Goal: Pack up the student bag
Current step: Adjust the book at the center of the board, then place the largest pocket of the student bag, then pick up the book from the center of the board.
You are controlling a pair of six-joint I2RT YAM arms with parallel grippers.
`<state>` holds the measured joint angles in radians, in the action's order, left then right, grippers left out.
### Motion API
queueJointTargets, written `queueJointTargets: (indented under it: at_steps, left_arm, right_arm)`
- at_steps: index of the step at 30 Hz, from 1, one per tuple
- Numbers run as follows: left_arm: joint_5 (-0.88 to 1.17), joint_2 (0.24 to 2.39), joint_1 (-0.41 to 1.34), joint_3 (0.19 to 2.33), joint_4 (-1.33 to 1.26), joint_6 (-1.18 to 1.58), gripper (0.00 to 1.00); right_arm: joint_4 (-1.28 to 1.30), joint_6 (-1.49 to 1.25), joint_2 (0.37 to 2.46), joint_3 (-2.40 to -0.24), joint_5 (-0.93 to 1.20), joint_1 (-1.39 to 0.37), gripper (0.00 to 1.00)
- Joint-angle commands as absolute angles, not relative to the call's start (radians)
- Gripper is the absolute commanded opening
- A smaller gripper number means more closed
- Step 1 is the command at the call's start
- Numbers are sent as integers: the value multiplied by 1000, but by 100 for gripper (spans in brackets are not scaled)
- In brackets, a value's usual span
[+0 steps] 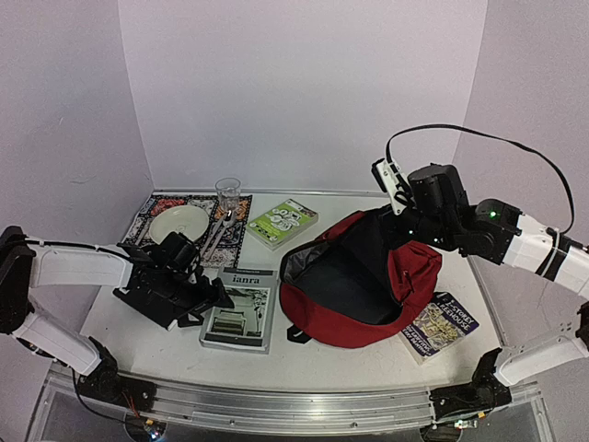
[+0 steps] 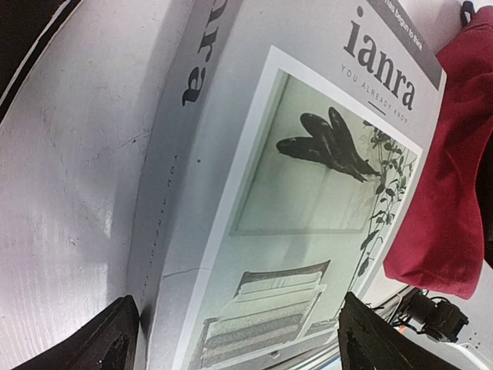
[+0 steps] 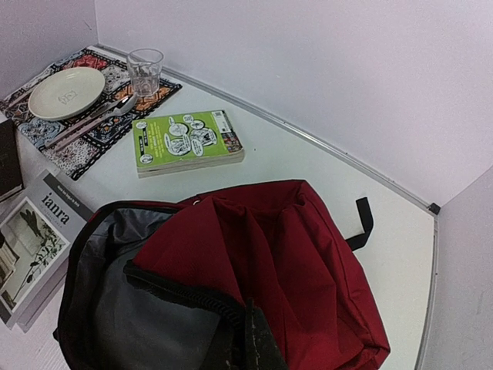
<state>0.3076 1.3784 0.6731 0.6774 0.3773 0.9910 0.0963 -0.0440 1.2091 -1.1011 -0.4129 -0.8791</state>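
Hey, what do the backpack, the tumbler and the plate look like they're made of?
Backpack: soft matte dark-red fabric, it creases and slumps. Tumbler: clear glass or plastic, see-through; can't tell which. Plate: pale cream, smooth rim, likely ceramic, possibly plastic.

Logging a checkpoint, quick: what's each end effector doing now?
Left end effector: open, straddling the ianra book.
Right end effector: closed on the red backpack's zip rim.

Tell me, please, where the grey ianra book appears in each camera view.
Top external: ianra book, lower centre-left, left of the student bag.
Left wrist: book fills the frame; bag at right edge.
Right wrist: book at lower left edge.
Shared landmark: the student bag, in all three.
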Motion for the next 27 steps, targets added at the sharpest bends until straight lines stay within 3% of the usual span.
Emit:
queueJointTargets:
  at_steps: [1,11,16,27]
  left_arm:
    - [265,1358,670,662,337,1019,91]
    - [220,1402,670,685,330,1003,91]
    - [212,1416,670,692,328,993,91]
    - [208,1421,665,693,297,988,91]
  right_arm:
    - [81,-86,1219,-1089,-322,-873,11]
    - [170,-174,1274,-1154,-66,-888,41]
    - [166,-264,1346,-1241,-8,-964,47]
    - [20,-586,1606,-1312,94,-1097,50]
